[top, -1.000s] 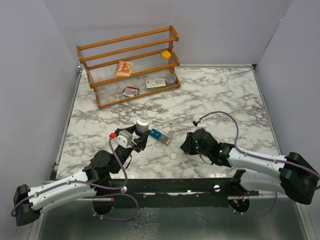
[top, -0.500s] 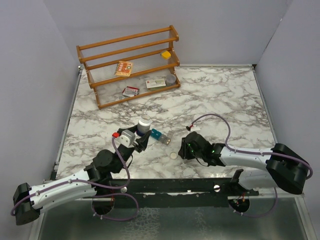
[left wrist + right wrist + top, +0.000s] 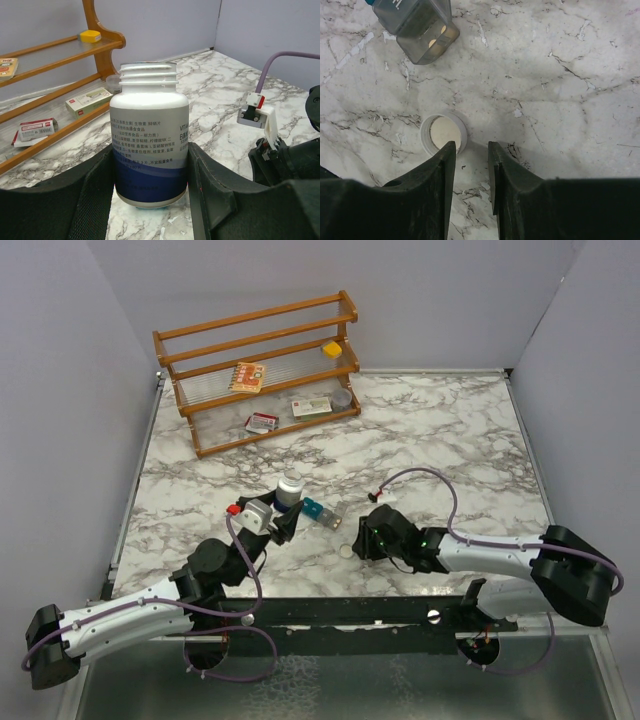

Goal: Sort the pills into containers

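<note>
The left gripper (image 3: 150, 150) is closed around a white round plastic bottle with a dark blue band (image 3: 149, 145). Its black fingers (image 3: 95, 200) lie against both sides of the bottle, which is held upright above the grey-veined marble table (image 3: 430, 430) with its threaded neck uncovered. The right gripper (image 3: 471, 145) is open only by a narrow gap and has hold of nothing. A white round plastic cap (image 3: 443, 133) lies with its hollow side up just ahead of its fingertips, a little to the left, and one tip covers the cap's edge. Further ahead and to the left of this gripper lies the strip of teal-blue and translucent grey square containers (image 3: 320, 513), between the two grippers. Two pale round pills (image 3: 443, 30) show inside the grey end compartment.
</note>
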